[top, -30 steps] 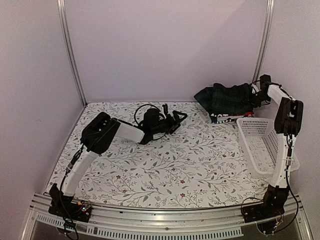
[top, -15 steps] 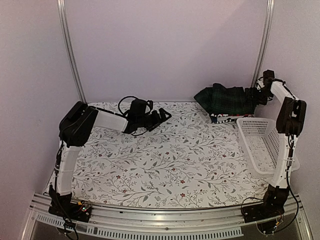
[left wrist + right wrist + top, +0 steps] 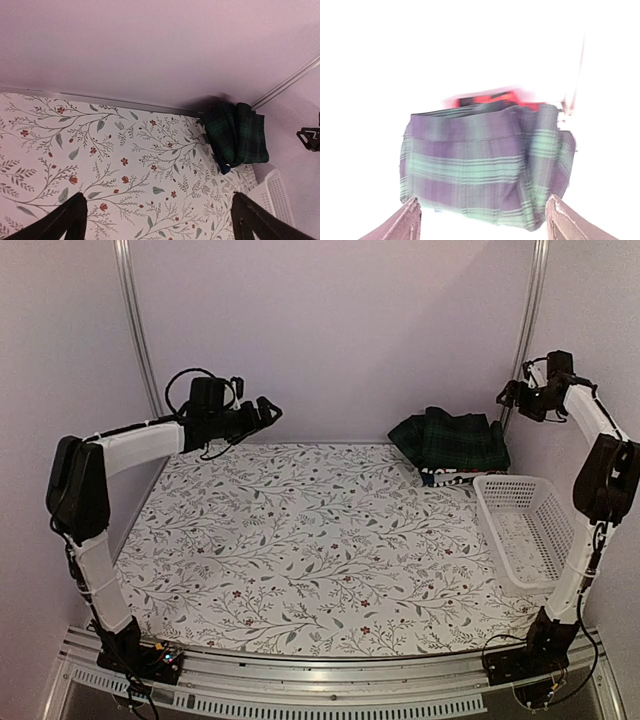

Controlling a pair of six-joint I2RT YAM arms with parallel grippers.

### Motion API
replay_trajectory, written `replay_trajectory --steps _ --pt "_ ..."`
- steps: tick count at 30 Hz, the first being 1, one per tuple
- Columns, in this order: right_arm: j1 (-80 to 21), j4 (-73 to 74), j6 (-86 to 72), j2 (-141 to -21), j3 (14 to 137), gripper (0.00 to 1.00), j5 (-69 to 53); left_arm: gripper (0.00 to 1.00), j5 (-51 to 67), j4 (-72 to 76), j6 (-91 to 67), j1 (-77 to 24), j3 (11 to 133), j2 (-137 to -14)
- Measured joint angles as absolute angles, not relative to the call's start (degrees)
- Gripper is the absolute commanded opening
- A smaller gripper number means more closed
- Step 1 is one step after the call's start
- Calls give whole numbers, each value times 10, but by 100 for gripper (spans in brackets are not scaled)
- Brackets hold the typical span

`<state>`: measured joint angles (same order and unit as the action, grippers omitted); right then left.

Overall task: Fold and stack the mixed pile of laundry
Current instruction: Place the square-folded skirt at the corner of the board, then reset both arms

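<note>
**Laundry pile point(image 3: 450, 445) sitting stacked in the far right corner**

It is resting on the tabletop point(image 3: 300, 540) just beside the basket point(image 3: 525, 525), and the folding is looking finished. The left pincer point(image 3: 262, 412) and right pincer point(image 3: 515, 400) are hovering with jaws apart, holding nothing. The right wrist view is showing red cloth point(image 3: 490, 98) under the plaid garment point(image 3: 480, 170), which is barely visible from overhead.

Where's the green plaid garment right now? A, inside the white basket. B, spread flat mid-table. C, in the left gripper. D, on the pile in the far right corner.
D: the green plaid garment sits atop red cloth in the far right corner, behind the white basket.
</note>
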<state>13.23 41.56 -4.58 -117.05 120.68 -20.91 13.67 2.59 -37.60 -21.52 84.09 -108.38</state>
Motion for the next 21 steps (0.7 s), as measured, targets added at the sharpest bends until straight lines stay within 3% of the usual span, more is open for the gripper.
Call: replay_trajectory --steps 6,10,21 --pt "117 383 -62 -1078 1088 99 -283 100 70 -184 -260 -216 1000 -1068" --pt "74 347 -69 -995 975 99 -307 100 41 -271 -217 -217 1018 -1025" --pt "-107 216 -117 -751 596 99 -306 100 11 -309 -203 -217 722 -805"
